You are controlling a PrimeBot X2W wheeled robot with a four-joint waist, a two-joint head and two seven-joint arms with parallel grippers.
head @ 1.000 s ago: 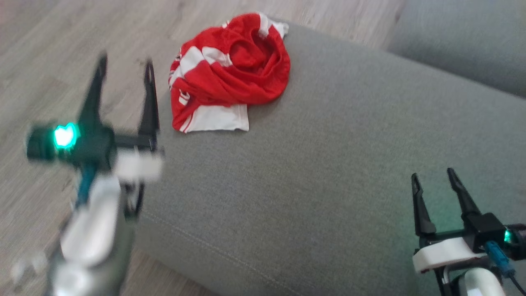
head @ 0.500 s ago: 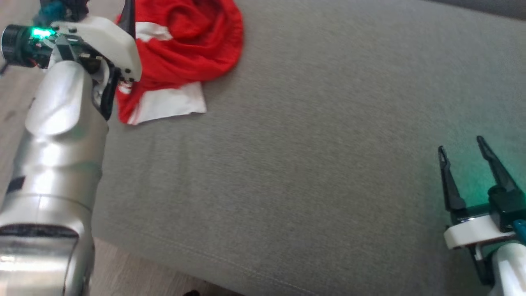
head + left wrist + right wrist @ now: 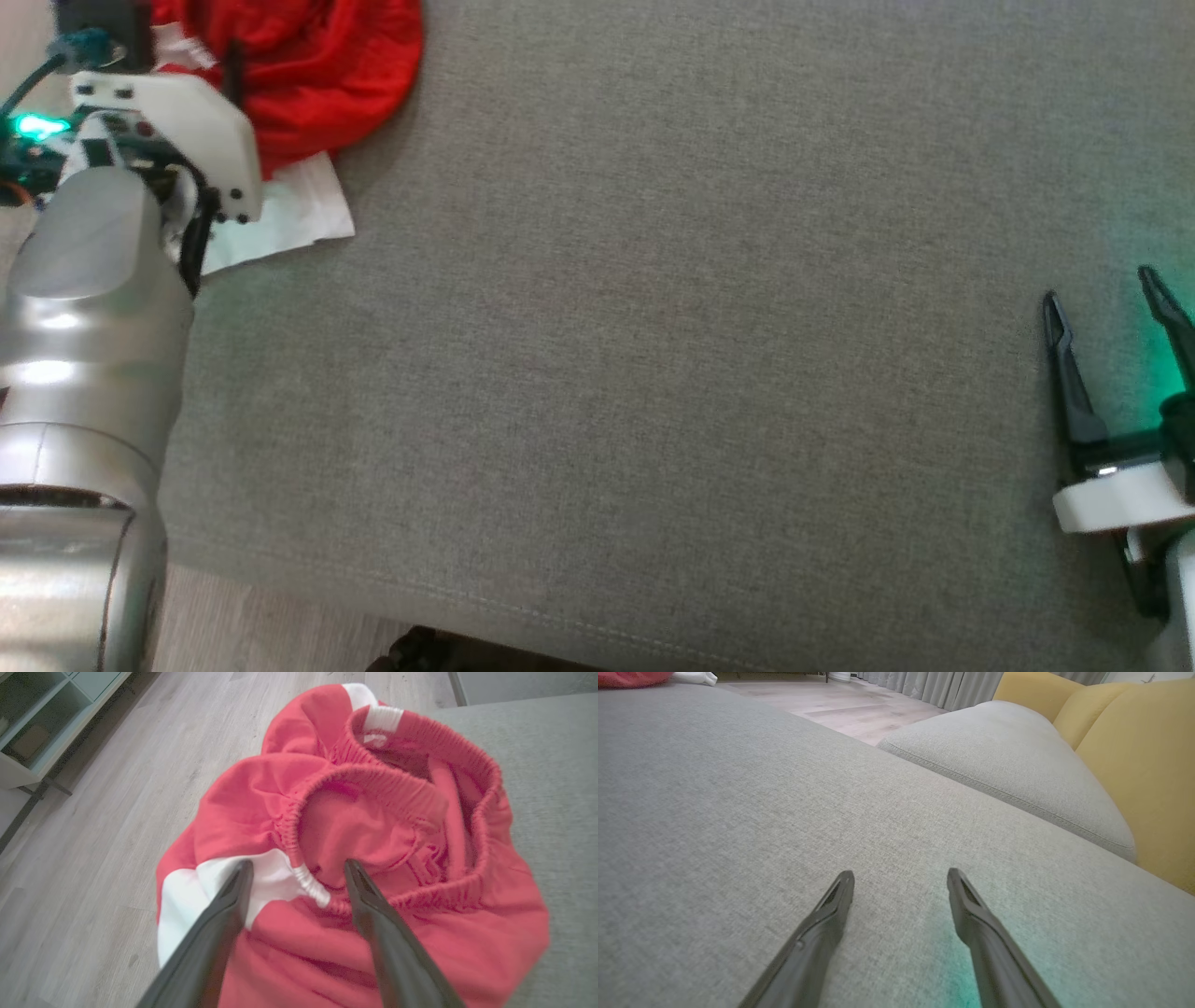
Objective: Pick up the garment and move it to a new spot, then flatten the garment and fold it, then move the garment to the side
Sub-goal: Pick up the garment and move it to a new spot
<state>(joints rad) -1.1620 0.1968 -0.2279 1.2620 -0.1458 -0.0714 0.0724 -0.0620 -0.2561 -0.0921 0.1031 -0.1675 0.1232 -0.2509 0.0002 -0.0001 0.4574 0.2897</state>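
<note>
Two tools are in play over a grey sofa seat cushion (image 3: pixel 653 327), both with their fingers spread and nothing held. At the far left the silver forearm (image 3: pixel 84 327) reaches up along the cushion's left edge toward its far left corner. There lies the garment (image 3: pixel 308 56), a crumpled red piece with white panels, bunched in a heap right at the edge, the wood floor (image 3: pixel 93 835) just beyond it. One white panel lies flat on the cushion on the near side of the heap. The left tool (image 3: pixel 298 863) stands open over the garment: in its wrist view one finger lies across a white patch and the other across the red cloth, with the gathered elastic waistband (image 3: pixel 373 781) running between them. Whether the tips touch the fabric cannot be told. A pale shelf unit (image 3: pixel 37 718) stands on the floor farther off.

The middle of the cushion is bare grey weave. Near its right edge the right tool (image 3: pixel 1100 286) hangs open, low over the cloth and well apart from the garment, a green glow on the fabric beside it. Beyond it, in the right wrist view, sit a second grey cushion (image 3: pixel 1008 751), a yellow backrest (image 3: pixel 1148 765) and grey curtains (image 3: pixel 934 686).
</note>
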